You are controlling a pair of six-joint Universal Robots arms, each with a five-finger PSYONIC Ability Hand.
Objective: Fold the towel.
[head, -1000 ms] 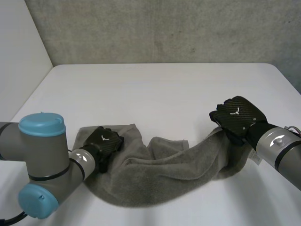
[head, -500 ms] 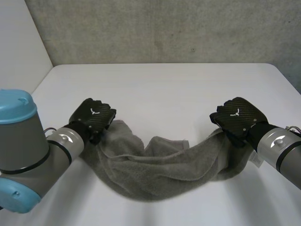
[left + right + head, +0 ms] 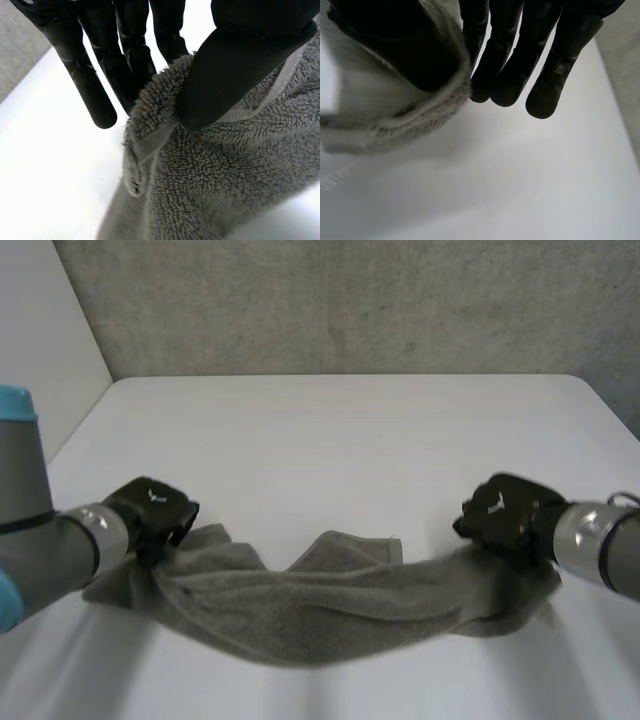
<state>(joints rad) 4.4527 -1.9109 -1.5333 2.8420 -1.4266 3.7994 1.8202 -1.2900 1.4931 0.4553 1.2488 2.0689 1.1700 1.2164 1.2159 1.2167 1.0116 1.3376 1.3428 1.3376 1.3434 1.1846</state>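
A grey towel (image 3: pixel 330 605) hangs bunched in a long sagging band between my two hands, just above the white table (image 3: pixel 340 440). My left hand (image 3: pixel 152 516) grips its left end; in the left wrist view the thumb (image 3: pixel 235 65) presses the hemmed edge of the towel (image 3: pixel 220 170) against the fingers (image 3: pixel 125 55). My right hand (image 3: pixel 505 515) holds the right end; in the right wrist view the thumb (image 3: pixel 395 47) pinches the towel's edge (image 3: pixel 390 120) against the fingers (image 3: pixel 505 60).
A grey concrete wall (image 3: pixel 350 305) stands behind the table's far edge. The bare tabletop stretches from the towel to that wall. A pale wall (image 3: pixel 40 360) rises at the table's left side.
My left hand closed on the towel's left end and pulled it out to the left and toward the front. The towel has stretched into a longer band. The right hand moved slightly lower.
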